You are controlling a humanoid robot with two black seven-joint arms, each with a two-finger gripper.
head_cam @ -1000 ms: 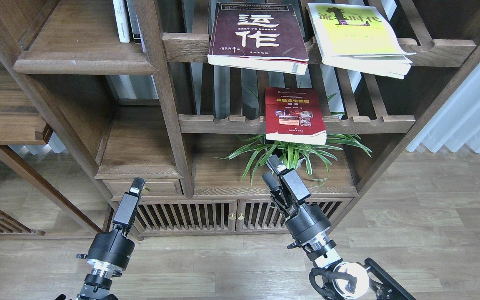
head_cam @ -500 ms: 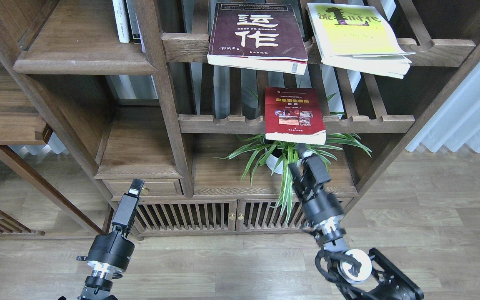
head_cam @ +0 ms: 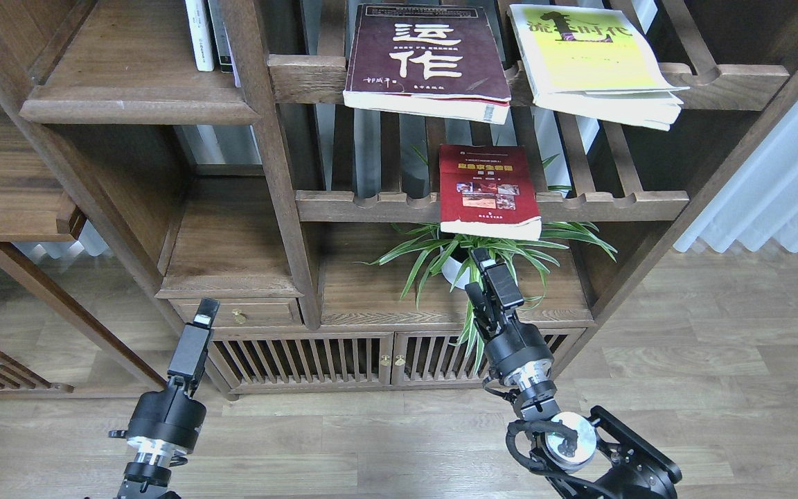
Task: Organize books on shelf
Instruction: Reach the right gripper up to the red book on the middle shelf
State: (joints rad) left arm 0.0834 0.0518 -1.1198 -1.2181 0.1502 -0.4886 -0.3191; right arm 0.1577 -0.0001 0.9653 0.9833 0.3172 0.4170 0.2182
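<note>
Three books lie flat on slatted shelves, each overhanging the front rail. The dark maroon book [head_cam: 428,59] is at top centre, the yellow-and-white book [head_cam: 589,59] at top right, and the red book [head_cam: 488,190] one level lower. The solid dark-brown shelf [head_cam: 129,104] with a rounded front edge is at upper left. My right gripper [head_cam: 483,272] points forward among plant leaves just below the red book, its fingers wide open and holding nothing. My left gripper [head_cam: 201,320] stands low at the left by the drawer, seen edge-on.
Thin white- and dark-spined books [head_cam: 208,34] stand at the back right of the solid shelf. A potted spider plant [head_cam: 468,256] sits under the red book. A brass-knobbed drawer [head_cam: 238,317], slatted cabinet doors [head_cam: 343,360] and wooden floor lie below.
My right gripper dropped a little below the red book, swinging right and then back a little left. My left gripper dropped slightly down and left. The books have not moved.
</note>
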